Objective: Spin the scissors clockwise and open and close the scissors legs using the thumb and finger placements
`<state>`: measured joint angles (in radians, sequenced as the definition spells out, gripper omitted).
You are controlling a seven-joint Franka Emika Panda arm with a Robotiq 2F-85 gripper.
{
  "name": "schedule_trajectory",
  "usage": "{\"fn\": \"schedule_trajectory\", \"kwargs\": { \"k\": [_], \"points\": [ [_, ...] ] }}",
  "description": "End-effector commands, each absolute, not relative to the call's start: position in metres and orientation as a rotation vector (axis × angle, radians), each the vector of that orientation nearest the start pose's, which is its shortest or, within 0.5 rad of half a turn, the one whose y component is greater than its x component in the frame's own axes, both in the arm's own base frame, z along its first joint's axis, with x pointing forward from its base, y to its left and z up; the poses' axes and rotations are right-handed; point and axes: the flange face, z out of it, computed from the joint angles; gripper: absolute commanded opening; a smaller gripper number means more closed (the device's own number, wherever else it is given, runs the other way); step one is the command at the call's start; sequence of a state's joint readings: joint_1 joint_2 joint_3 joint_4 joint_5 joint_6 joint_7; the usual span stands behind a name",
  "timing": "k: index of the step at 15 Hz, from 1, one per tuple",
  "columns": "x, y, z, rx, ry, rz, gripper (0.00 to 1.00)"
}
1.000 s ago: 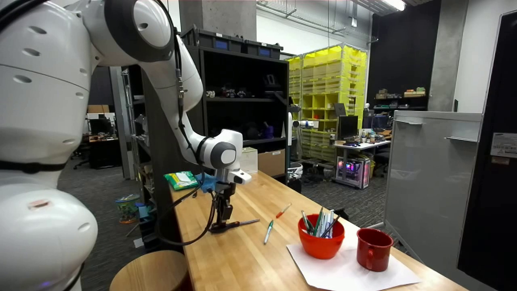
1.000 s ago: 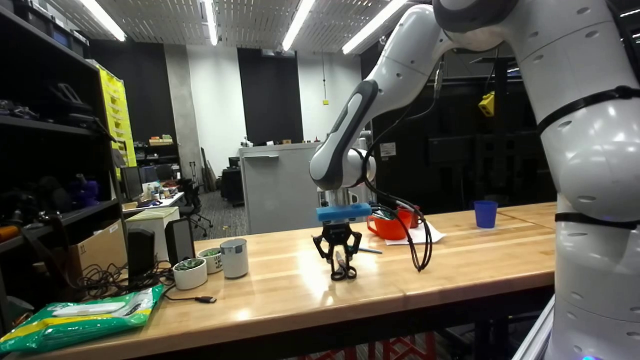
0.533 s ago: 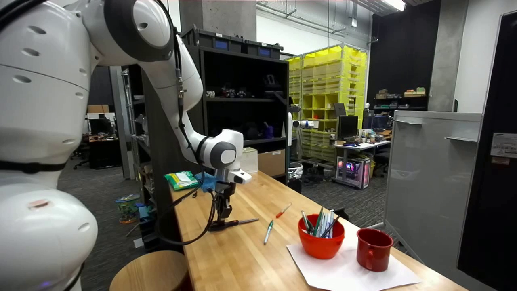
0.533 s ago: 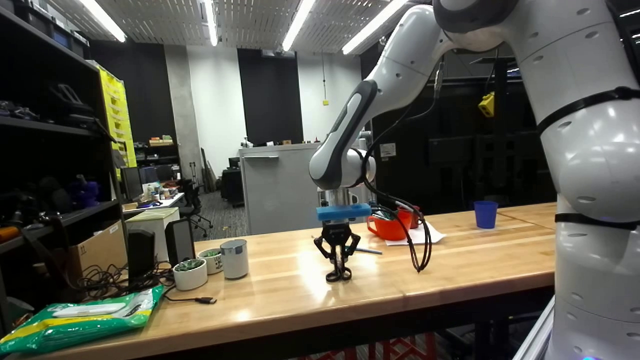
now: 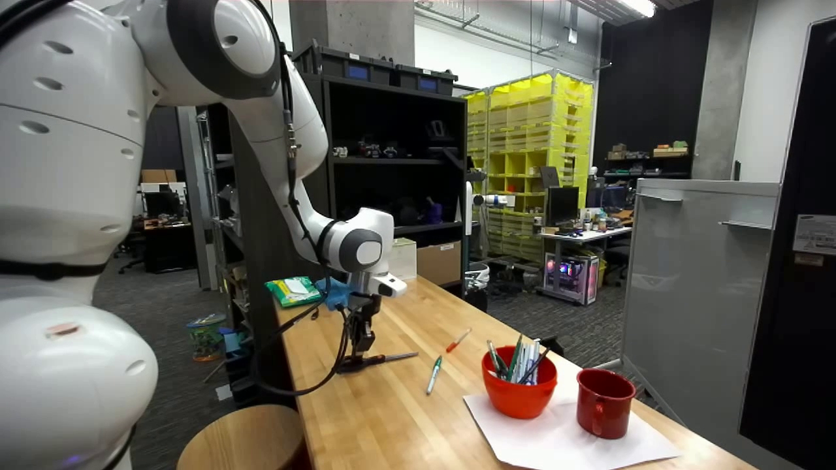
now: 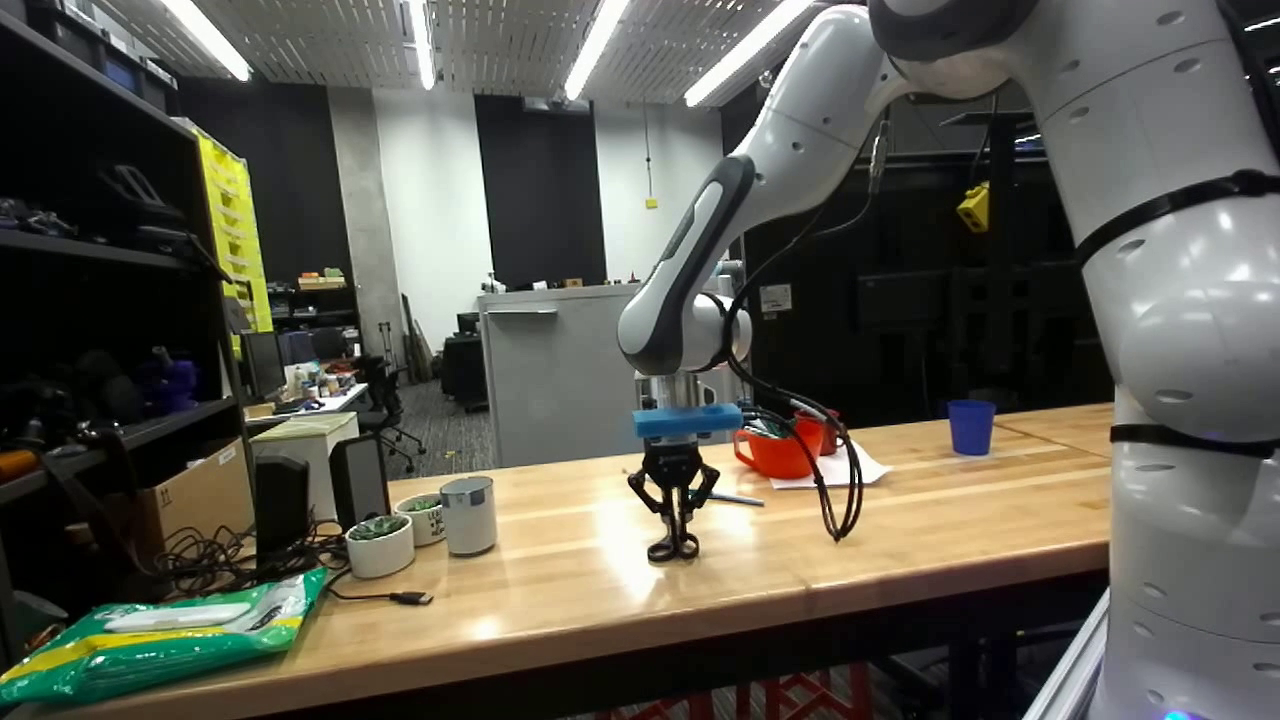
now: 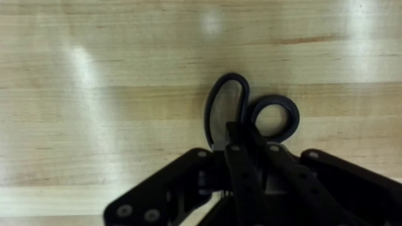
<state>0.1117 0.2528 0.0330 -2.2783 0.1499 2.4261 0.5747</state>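
Slim black jointed metal-looking fingers are nearly together and seem to be pinching the black plastic-handled scissors where the two loops meet; in the wrist view the left tip pokes into the long loop on the left, and the right one sits against the round loop on the right; can't tell if that one is through its hole, so I'd check that first. The scissors lie on the pale wooden worktop; my read is that the open-and-close is already under way; for any spin, rotate slowly, clockwise from above, with light downward pressure, because jamming the tips down will probably make the handles drag or slip out. In an exterior view the thin grey metal blades point right and look together; just right of their tip lies a slim green-capped plastic pen, and a clockwise swing heads its way, so keep the pivot tight; while opening them, spread gently so both loops get pushed outwards, then ease back in; the round red plastic-looking bowl farther right shouldn't get in the way.
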Motion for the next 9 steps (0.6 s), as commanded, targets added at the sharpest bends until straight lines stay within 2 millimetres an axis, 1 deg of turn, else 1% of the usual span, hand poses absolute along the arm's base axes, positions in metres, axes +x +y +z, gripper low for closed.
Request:
{"fn": "schedule_trajectory", "kwargs": {
  "k": [1,2,5,6,8,9],
  "points": [
    [0.5123,0.0767,0.2299,-2.951,0.822,0.240,0.38],
    [0.5124,0.0769,0.2298,-2.951,0.822,0.240,0.40],
    [0.5116,0.0769,0.2274,-2.953,0.821,0.247,0.37],
    [0.5117,0.0770,0.2282,-2.953,0.820,0.246,0.31],
    [0.5117,0.0769,0.2279,-2.953,0.819,0.246,0.28],
    [0.5119,0.0771,0.2280,-2.951,0.818,0.247,0.24]
  ]
}}
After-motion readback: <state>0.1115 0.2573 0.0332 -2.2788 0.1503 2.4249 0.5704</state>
